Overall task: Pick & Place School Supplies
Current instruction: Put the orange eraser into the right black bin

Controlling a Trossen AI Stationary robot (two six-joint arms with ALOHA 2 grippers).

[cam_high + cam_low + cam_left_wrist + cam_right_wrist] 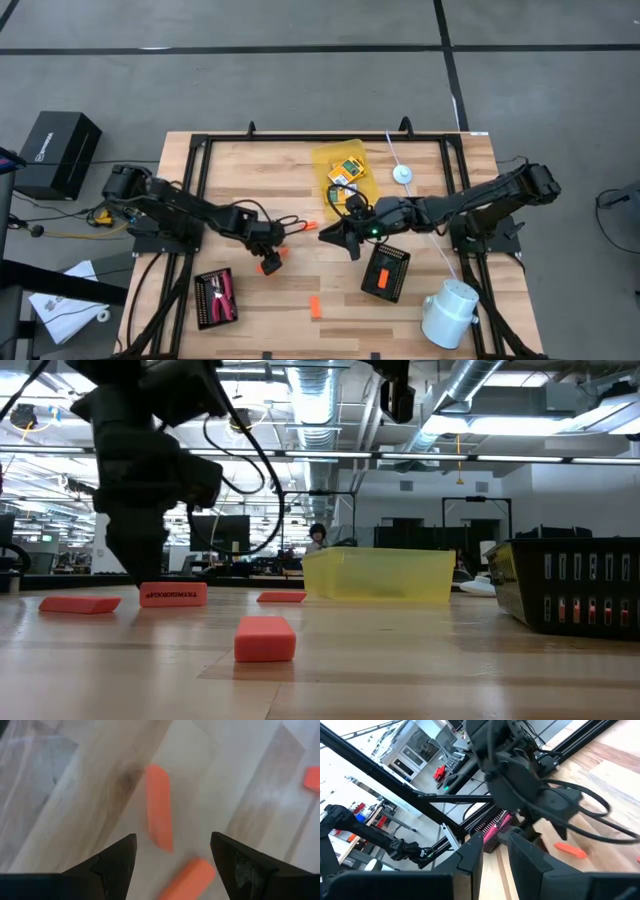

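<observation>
My left gripper (267,248) hangs open just above two short orange sticks (159,820) on the wood left of centre, its fingers (117,860) straddling them without touching. Another orange stick (308,225) lies between the two grippers and one (314,308) lies near the front edge. My right gripper (332,237) hovers at the table's middle, its jaws a little apart with nothing between them. Yellow-and-green card boxes (347,170) lie in the translucent yellow tray (325,158). The red-handled tool (226,293) rests in the black tray (208,310) at front left.
A second black ribbed tray (392,262) holding an orange piece sits right of centre. A white cylinder (450,313) stands at the front right and a small white disc (402,174) lies at the back. A black box (58,150) sits off the table's left side.
</observation>
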